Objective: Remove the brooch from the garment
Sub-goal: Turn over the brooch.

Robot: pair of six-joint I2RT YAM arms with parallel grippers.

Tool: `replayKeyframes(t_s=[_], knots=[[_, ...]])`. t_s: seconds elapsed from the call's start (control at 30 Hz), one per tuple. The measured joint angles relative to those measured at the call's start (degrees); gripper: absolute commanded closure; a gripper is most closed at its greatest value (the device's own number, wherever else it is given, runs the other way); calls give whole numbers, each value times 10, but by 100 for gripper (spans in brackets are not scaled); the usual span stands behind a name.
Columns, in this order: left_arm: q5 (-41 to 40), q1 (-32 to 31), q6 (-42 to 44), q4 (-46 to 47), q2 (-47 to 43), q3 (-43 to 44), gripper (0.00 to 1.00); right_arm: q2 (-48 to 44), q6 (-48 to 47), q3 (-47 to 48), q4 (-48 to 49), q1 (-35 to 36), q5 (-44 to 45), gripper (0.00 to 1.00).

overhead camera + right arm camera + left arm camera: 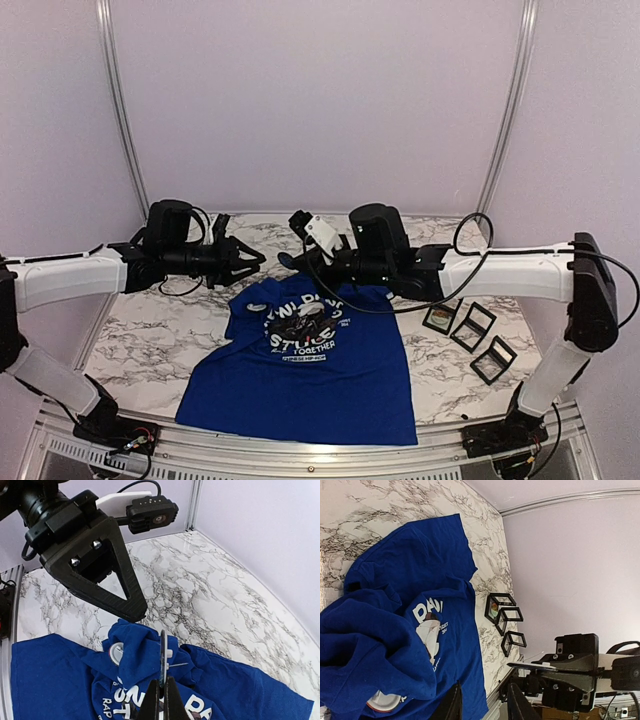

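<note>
- Our right gripper (162, 687) holds the brooch above the royal-blue printed T-shirt (50, 680)
- Our open-jawed left gripper (485, 689) should next clasp the round dark brooch (116, 653), we judge

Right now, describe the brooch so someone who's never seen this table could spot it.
On the marble table lies a blue T-shirt, its far end bunched up. The brooch is in the right gripper's fingertips, above that fabric: a small round dark disc, unlike the flat printed lettering nearby.

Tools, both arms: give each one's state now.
Left tool: open, holding nothing.
Right tool: closed, pinching the brooch above the garment.
</note>
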Motion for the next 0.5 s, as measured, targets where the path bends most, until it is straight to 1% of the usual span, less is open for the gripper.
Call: replayKeyframes(t_s=[0.27,0.5], knots=[[28,0,-104,93,-15,-33,66,-5,-121,-40,72,49,172,100],[38,0,-167,157,-15,-44,66,-5,-219,-67,135,85,258,100]])
